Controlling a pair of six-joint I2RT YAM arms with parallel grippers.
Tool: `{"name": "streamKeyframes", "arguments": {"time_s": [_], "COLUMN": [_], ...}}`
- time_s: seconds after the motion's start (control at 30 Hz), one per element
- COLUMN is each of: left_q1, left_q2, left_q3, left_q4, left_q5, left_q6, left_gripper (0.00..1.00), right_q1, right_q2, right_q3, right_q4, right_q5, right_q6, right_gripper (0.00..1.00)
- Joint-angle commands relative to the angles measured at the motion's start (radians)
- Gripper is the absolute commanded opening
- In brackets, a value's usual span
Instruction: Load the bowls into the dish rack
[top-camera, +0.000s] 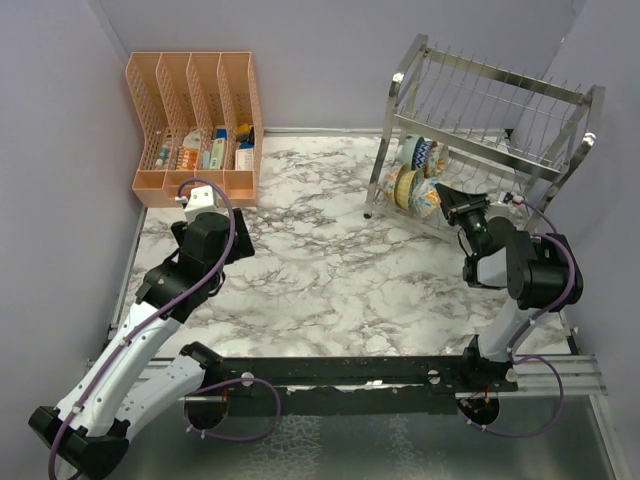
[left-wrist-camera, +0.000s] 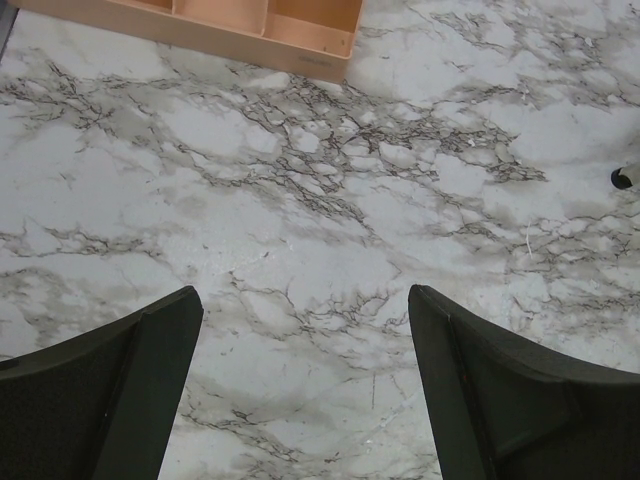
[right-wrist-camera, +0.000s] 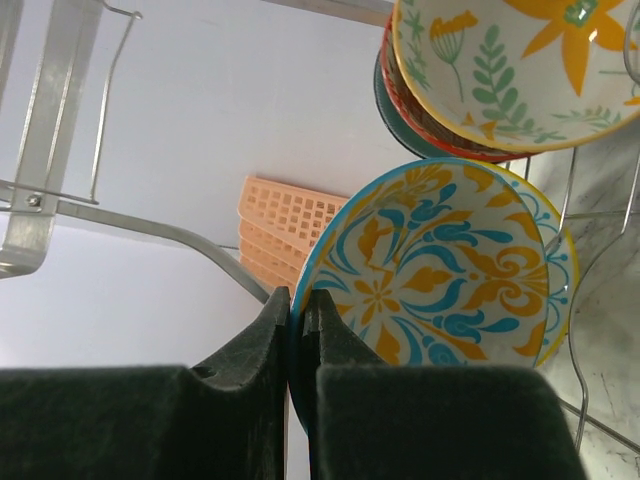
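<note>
The silver wire dish rack (top-camera: 520, 95) stands at the back right of the marble table. Several patterned bowls (top-camera: 412, 170) stand on edge in its lower tier. My right gripper (top-camera: 448, 203) is shut on the rim of a cream bowl with blue and orange patterns (right-wrist-camera: 440, 260), held on edge at the rack's lower tier beside the others (right-wrist-camera: 500, 70). In the right wrist view its fingers (right-wrist-camera: 300, 310) pinch the blue rim. My left gripper (left-wrist-camera: 300, 310) is open and empty above bare marble, left of centre in the top view (top-camera: 240, 248).
A peach plastic mesh organizer (top-camera: 195, 125) with small packets stands at the back left; its edge shows in the left wrist view (left-wrist-camera: 250, 30). Purple walls close the back and sides. A rack foot (left-wrist-camera: 622, 178) shows at the left wrist view's right edge.
</note>
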Motion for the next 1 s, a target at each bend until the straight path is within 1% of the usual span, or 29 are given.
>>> {"name": "streamKeyframes", "arguments": {"time_s": [0.0,0.17,0.3,0.43,0.57,0.63,0.7,0.83,0.9,0.97], "left_q1": [0.006,0.006,0.006,0.006,0.006,0.006,0.006,0.006,0.006,0.007], "left_q2": [-0.007,-0.001,0.0,0.004,0.003,-0.001,-0.003,-0.003,-0.004,-0.007], "left_q3": [0.016,0.021,0.022,0.021,0.024,0.025,0.024,0.023,0.023,0.022], "left_q4": [0.021,0.019,0.019,0.021,0.018,0.016,0.013,0.011,0.014,0.014], "left_q5": [0.0,-0.002,-0.004,0.0,0.0,-0.001,-0.003,-0.003,-0.002,-0.001], "left_q6": [0.016,0.021,0.023,0.026,0.026,0.027,0.027,0.026,0.024,0.023], "left_gripper": [0.87,0.87,0.87,0.87,0.87,0.87,0.87,0.88,0.87,0.88], "right_q1": [0.017,0.037,0.039,0.039,0.039,0.039,0.039,0.039,0.039,0.039], "right_q2": [0.064,0.083,0.081,0.105,0.12,0.1,0.074,0.048,0.038,0.028], "right_q3": [0.037,0.044,0.006,0.011,-0.019,-0.026,-0.022,-0.013,-0.004,0.005], "right_q4": [0.359,0.358,0.354,0.325,0.348,0.32,0.273,0.251,0.243,0.233], "right_q5": [0.034,0.054,0.085,0.055,0.074,0.086,0.078,0.064,0.052,0.041], "right_q6": [0.082,0.06,0.047,0.037,0.043,0.026,0.004,-0.009,-0.009,-0.011], "right_gripper": [0.01,0.01,0.01,0.02,0.08,0.1,0.18,0.23,0.29,0.31]}}
